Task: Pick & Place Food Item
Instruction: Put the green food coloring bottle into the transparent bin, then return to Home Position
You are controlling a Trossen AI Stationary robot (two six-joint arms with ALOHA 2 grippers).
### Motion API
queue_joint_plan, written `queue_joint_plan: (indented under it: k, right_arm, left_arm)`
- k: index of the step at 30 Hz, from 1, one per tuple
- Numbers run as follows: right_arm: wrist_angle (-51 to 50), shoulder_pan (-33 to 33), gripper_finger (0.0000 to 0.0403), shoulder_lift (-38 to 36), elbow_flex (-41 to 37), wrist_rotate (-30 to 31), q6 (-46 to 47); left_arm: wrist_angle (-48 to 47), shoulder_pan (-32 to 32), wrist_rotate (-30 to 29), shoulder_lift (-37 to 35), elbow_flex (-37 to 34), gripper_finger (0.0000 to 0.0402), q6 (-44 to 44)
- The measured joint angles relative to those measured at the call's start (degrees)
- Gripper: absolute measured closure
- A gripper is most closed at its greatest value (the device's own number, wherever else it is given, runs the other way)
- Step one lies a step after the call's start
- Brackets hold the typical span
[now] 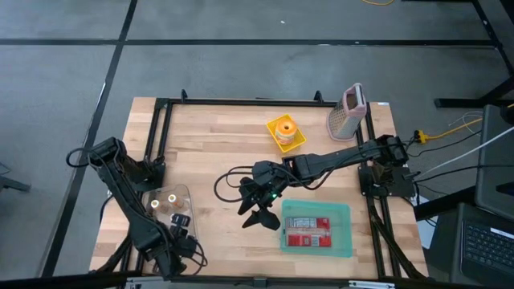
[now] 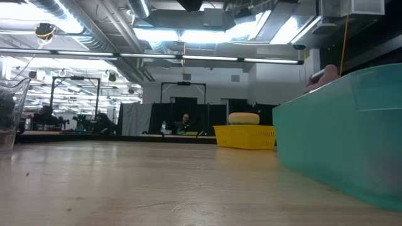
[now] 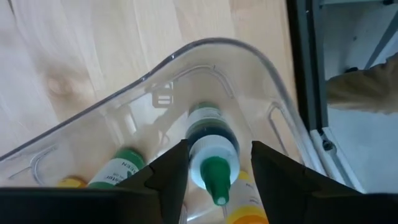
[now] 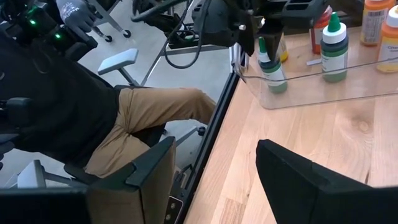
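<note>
Item: left gripper (image 3: pixel 214 171), lower left of the high view, fingers apart astride a green-capped bottle (image 3: pixel 212 149), nothing gripped. We judged that closing off-centre could tip it inside the clear bin (image 3: pixel 205 53). Right gripper (image 1: pixel 259 210) hung mid-frame, open and empty.

Left gripper (image 1: pixel 181 228) hangs over the clear bin (image 1: pixel 167 202); right gripper (image 1: pixel 259 215) sits beside the teal tray (image 1: pixel 345 210).

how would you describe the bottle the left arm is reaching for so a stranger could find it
Start at the clear plastic bin near the table's front left corner, where the left gripper hangs with its jaws open. Inside stand several small bottles; the one meant is the green-capped bottle right between those jaws. Its pointed green tip and white collar separate it from the orange and yellow-topped neighbours.
</note>
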Motion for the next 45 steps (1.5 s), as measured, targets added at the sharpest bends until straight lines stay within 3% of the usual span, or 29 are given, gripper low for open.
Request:
queue_joint_plan:
  k: [10, 14, 18, 22, 26, 29, 32, 36, 39, 45]
  right_arm:
    - [0.0, 0.0, 0.0182, 0.0, 0.0, 0.0, -0.02]
    - [0.0, 0.0, 0.0182, 0.0, 0.0, -0.01, -0.18]
    - [-0.02, 0.0, 0.0182, 0.0, 0.0, -0.01, -0.58]
    - [0.64, 0.0, 0.0182, 0.0, -0.02, 1.04, -2.14]
    - [4.22, 0.0, 0.0182, -0.3, -0.02, 1.05, -3.54]
    - [6.26, -0.07, 0.0182, -2.02, -0.09, 0.21, -4.06]
    - [6.73, -0.07, 0.0182, -5.12, -0.07, -0.03, -2.76]
    - [6.42, 1.12, 0.0182, -8.8, -0.07, -1.09, 1.92]
    - [6.4, 3.68, 0.0182, -11.24, -0.07, -1.53, 3.06]
    - [7.88, 9.51, 0.0182, -13.62, -0.07, -1.77, 10.41]
  left_arm:
    - [-1.72, 0.0, -2.82, -0.02, 3.97, 0.0213, 1.5]
    - [-5.69, -0.02, -7.57, -0.07, 5.9, 0.0213, 1.64]
    - [-8.58, -0.02, -15.3, -0.07, 8.96, 0.0216, 4.56]
    - [-7.71, -0.02, -28.34, -0.62, 12.86, 0.0217, 9.85]
    - [-0.52, -0.02, -43.28, -4.98, 14.1, 0.0217, 18.78]
    - [10.57, -0.02, -46.19, -10.69, 12.55, 0.0217, 29.18]
    - [24.49, -0.11, -40.52, -16.55, 10.39, 0.0219, 41.08]
    - [36.24, -1.17, -26.24, -23.48, 7.54, 0.0219, 51.62]
    - [36.74, -2.82, -15.86, -27.31, 7.5, 0.0221, 52.02]
    - [36.7, -9.25, -2.18, -28.53, 7.39, 0.022, 56.91]
